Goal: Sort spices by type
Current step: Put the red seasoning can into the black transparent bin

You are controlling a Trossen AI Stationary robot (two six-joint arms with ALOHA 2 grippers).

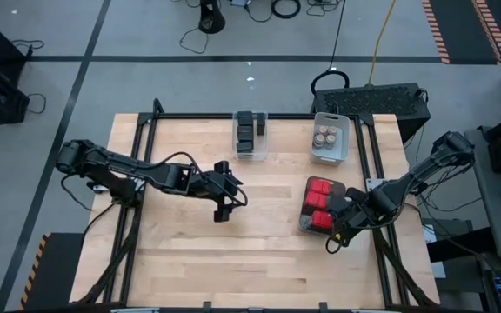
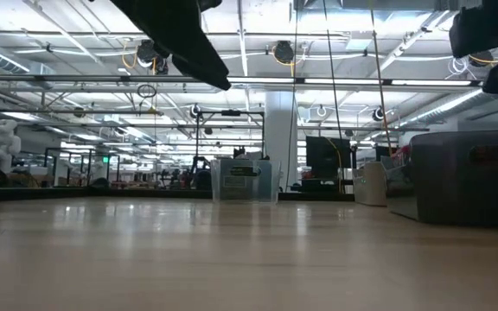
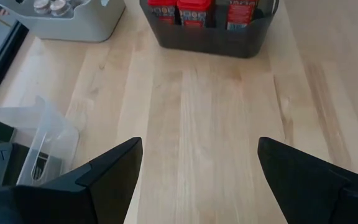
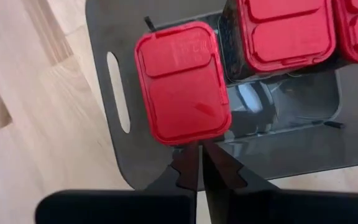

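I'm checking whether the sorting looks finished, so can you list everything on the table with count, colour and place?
Red tins: three visible, red, in the dark bin on the table's right side.
Dark tins: count unclear, grey-black, in the clear bin at the far middle.
Round jars: about four, tan-topped, in the white bin at the far right.
Dark bin: one, dark grey.
Clear bin: one.
White bin: one.
Table: one, light wood.
Left gripper: open, above bare wood at mid-table.
Right gripper: shut, empty, over the dark bin's near edge beside a red tin.
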